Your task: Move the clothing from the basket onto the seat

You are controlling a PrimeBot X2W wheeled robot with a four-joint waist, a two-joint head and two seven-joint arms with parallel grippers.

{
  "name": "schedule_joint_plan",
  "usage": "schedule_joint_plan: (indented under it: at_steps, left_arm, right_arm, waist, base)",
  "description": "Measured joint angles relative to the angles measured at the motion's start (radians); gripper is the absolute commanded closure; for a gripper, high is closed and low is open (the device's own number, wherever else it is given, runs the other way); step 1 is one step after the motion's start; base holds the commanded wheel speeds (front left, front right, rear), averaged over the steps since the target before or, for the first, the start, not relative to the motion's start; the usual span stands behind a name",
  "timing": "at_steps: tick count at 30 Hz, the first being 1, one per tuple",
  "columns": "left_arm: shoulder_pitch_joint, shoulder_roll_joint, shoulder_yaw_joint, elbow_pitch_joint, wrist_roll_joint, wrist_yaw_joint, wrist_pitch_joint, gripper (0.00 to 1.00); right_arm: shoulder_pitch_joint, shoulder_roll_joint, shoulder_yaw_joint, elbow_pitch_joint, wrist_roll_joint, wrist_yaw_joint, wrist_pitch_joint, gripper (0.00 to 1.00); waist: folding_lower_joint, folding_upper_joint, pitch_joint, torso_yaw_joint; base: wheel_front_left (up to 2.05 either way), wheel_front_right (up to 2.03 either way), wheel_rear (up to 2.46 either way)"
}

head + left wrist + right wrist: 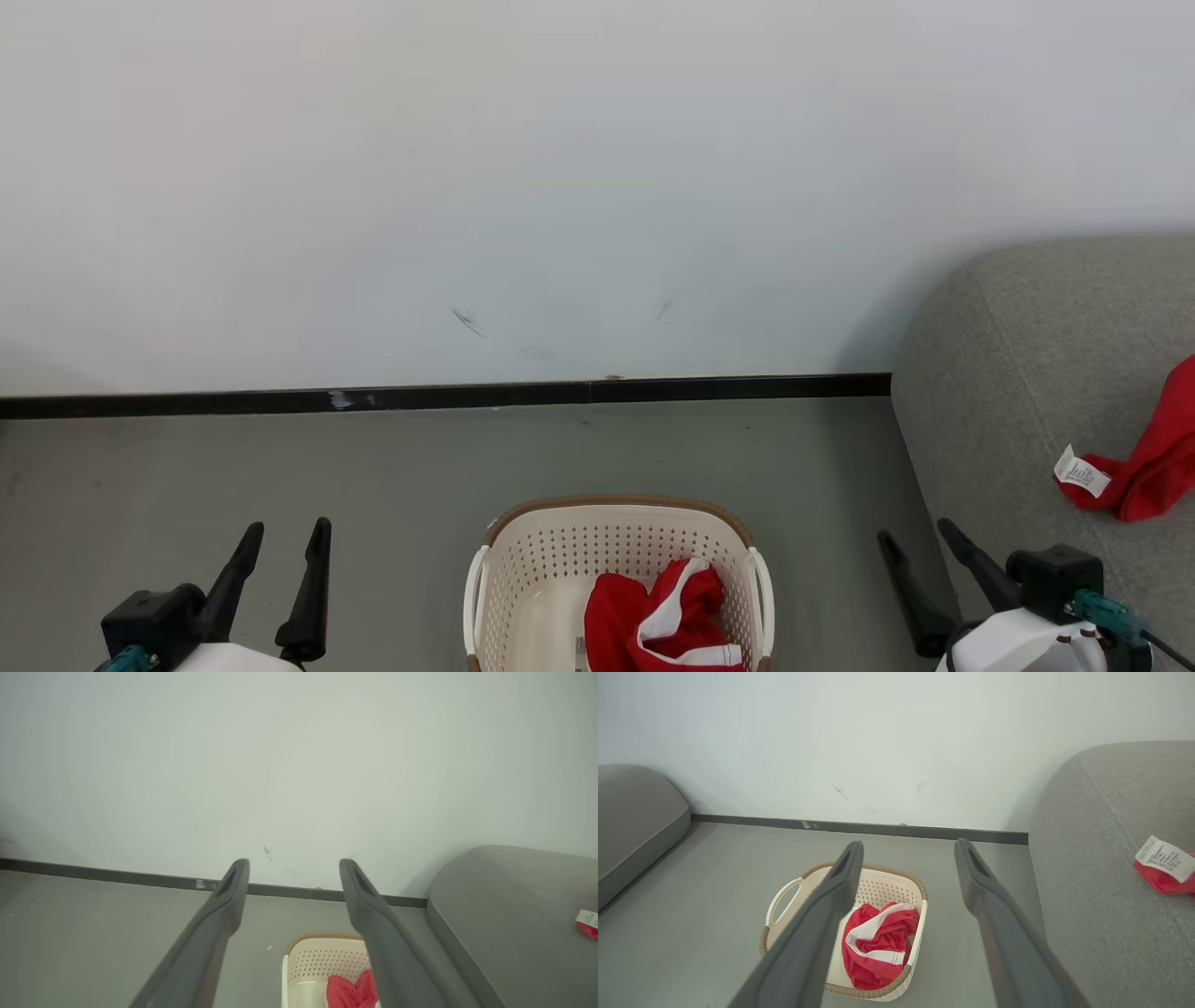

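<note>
The cream basket with a brown rim stands on the floor at bottom centre, holding a crumpled red garment with white stripes. The right wrist view looks down on the basket and that garment. Another red garment with a white care label lies on the grey seat at the right. My left gripper is open at lower left, clear of the basket. On the other side my right gripper is open between basket and seat, holding nothing.
A white wall with a black skirting strip runs behind the basket. Grey floor lies around it. The right wrist view shows a second grey cushion at far left. The seat's rounded edge sits close to the basket.
</note>
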Motion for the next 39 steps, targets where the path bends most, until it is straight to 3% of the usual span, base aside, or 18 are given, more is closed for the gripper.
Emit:
schedule_joint_plan:
  at_steps: [19,39]
  left_arm:
    - [0.020,-0.026,0.030,0.009,0.024,-0.041,0.000,0.00]
    - [0.006,-0.049,-0.047,0.046,0.055,-0.086,0.000,0.00]
  right_arm:
    - [0.018,0.015,-0.044,-0.025,-0.022,0.000,0.000,0.00]
    - [0.025,0.019,-0.068,-0.067,-0.049,0.000,0.000,0.00]
  waist:
    - [0.0001,0.0000,0.005,-0.042]
    - [0.0000,0.0000,0.093,-0.110]
  base:
    - [0.00,0.00,0.00]
    - [0.00,0.00,0.00]
